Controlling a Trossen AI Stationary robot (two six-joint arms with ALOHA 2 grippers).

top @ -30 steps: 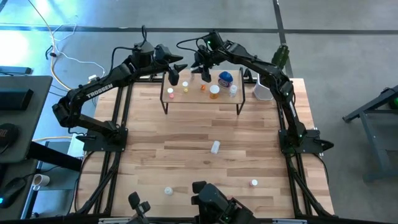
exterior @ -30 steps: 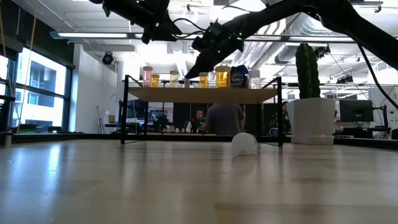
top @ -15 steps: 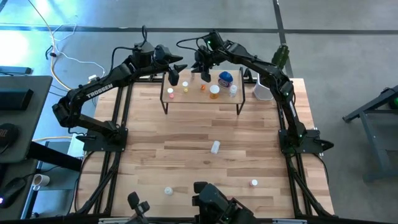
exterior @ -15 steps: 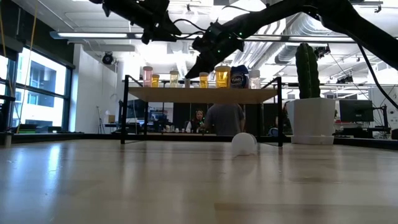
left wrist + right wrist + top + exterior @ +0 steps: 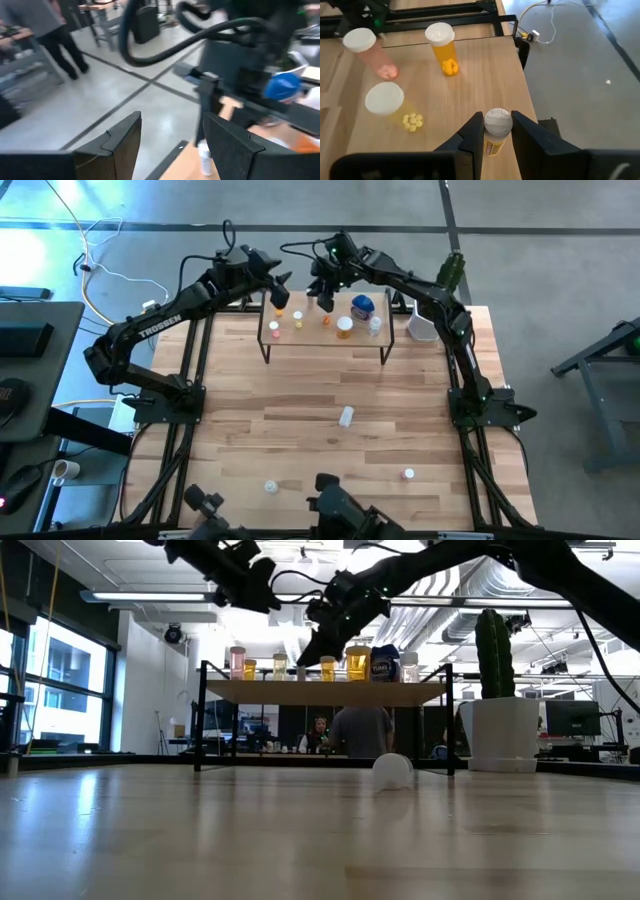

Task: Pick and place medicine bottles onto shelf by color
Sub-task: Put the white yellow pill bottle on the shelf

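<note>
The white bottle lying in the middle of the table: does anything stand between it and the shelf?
Nothing visible does. The white bottle lies alone on bare wood, apart from the shelf. Both claws are up at the shelf, not in that path.

Medicine bottles (image 5: pixel 345 326) stand upright in a row on the shelf (image 5: pixel 325 333); beside them, a big blue one (image 5: pixel 362 305). Three white bottles (image 5: pixel 346 416) lie off the shelf.

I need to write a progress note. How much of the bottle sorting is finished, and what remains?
About seven bottles already stand on the shelf. The right gripper is shut on a small white-capped bottle over the shelf top. The left gripper hangs open, holding nothing, near the shelf's left end. Three bottles remain on the table, one lying mid-table.
</note>
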